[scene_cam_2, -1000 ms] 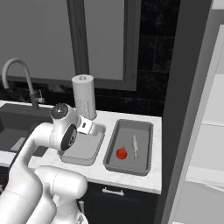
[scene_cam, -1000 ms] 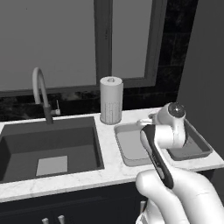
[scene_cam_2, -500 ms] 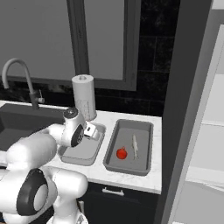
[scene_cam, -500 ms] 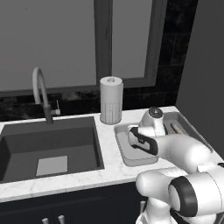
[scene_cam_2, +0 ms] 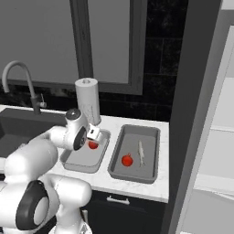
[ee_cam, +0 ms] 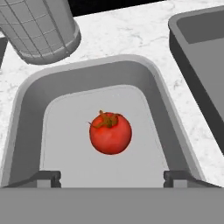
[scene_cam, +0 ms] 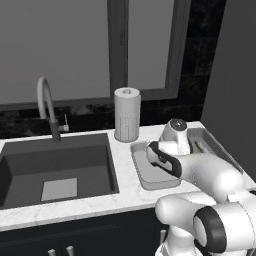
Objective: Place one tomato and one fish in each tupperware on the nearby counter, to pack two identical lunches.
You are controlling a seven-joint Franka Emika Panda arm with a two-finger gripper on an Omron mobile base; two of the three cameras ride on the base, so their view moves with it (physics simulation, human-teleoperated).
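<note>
The arm now reaches lower over the lighter tupperware (scene_cam_2: 82, 157), where a tomato (ee_cam: 110, 133) lies free between wide-spread fingers (ee_cam: 43, 178); the darker tupperware (scene_cam_2: 119, 151) on the tabletop (scene_cam: 125, 187) holds another tomato (scene_cam_2: 127, 160) and a fish (scene_cam_2: 140, 153).

Light tray (ee_cam: 173, 131) taken as landmark. Floor partly taken by tomato (ee_cam: 110, 133) at middle; bare floor left around it. Paper roll (ee_cam: 40, 30) stood close behind far rim. Dark tray (ee_cam: 197, 57) set just beside, narrow counter (ee_cam: 127, 37) strip between.
</note>
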